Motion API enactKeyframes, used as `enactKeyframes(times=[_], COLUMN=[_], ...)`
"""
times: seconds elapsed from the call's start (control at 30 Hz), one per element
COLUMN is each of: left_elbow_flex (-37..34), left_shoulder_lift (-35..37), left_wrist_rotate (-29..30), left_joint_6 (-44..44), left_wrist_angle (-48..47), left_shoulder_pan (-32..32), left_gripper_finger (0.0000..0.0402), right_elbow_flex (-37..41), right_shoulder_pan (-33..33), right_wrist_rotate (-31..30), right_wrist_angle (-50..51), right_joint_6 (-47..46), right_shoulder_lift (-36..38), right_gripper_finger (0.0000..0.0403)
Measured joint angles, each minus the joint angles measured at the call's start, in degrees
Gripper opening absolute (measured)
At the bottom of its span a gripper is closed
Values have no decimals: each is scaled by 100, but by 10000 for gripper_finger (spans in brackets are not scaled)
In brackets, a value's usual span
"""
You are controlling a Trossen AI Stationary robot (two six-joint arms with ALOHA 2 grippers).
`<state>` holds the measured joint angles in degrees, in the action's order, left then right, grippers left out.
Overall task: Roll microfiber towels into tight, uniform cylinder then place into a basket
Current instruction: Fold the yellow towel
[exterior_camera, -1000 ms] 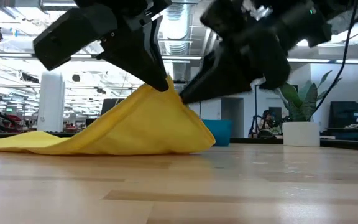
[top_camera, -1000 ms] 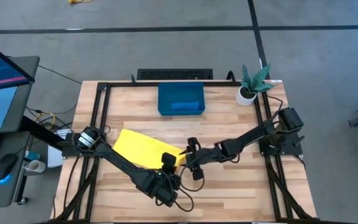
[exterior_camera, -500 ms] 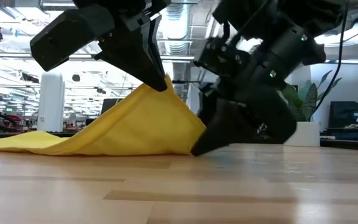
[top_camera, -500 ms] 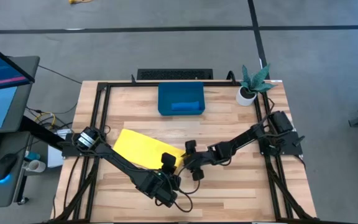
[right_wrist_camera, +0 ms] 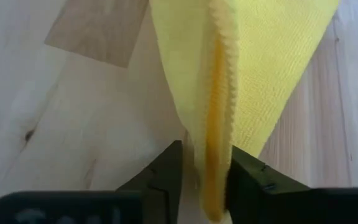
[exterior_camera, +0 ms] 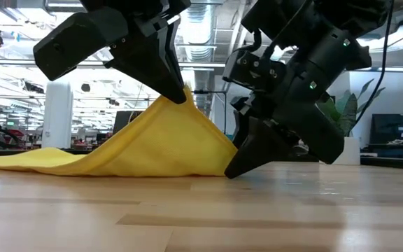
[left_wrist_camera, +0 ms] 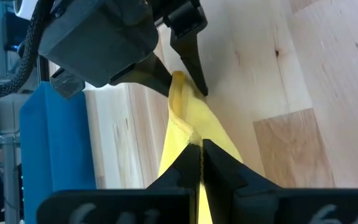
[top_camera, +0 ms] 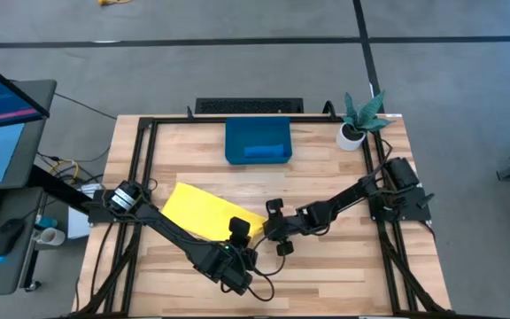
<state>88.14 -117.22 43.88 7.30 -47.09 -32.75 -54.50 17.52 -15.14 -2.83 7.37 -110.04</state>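
The left gripper [exterior_camera: 182, 94] is clamped tight on a corner of the yellow towel [top_camera: 204, 209], holding it up off the table [top_camera: 326, 177] so the cloth slopes down like a tent. Beside it, the right gripper [right_wrist_camera: 205, 180] sits low at the neighbouring hem, fingers [right_wrist_camera: 166, 168] either side of the edge, partly closed and pinching in. To do this well, it should seize the whole hem, then both lift level. Far back, the basket [top_camera: 234, 152] holds the blue towel [top_camera: 266, 151].
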Motion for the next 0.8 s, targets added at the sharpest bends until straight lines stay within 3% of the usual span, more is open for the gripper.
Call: enactKeyframes(times=[0.53,0.8], left_elbow_flex=[0,7], left_shoulder_lift=[1,62], left_wrist_rotate=[-222,597], left_joint_6=[95,268], left_wrist_angle=[12,15], left_shoulder_pan=[0,-25], left_gripper_finger=[0,0], right_elbow_flex=[13,-78], right_shoulder_pan=[-2,151], right_wrist_rotate=[-100,-57], right_wrist_angle=[307,759], right_joint_6=[-129,-404], right_shoulder_lift=[382,719], right_gripper_finger=[12,21])
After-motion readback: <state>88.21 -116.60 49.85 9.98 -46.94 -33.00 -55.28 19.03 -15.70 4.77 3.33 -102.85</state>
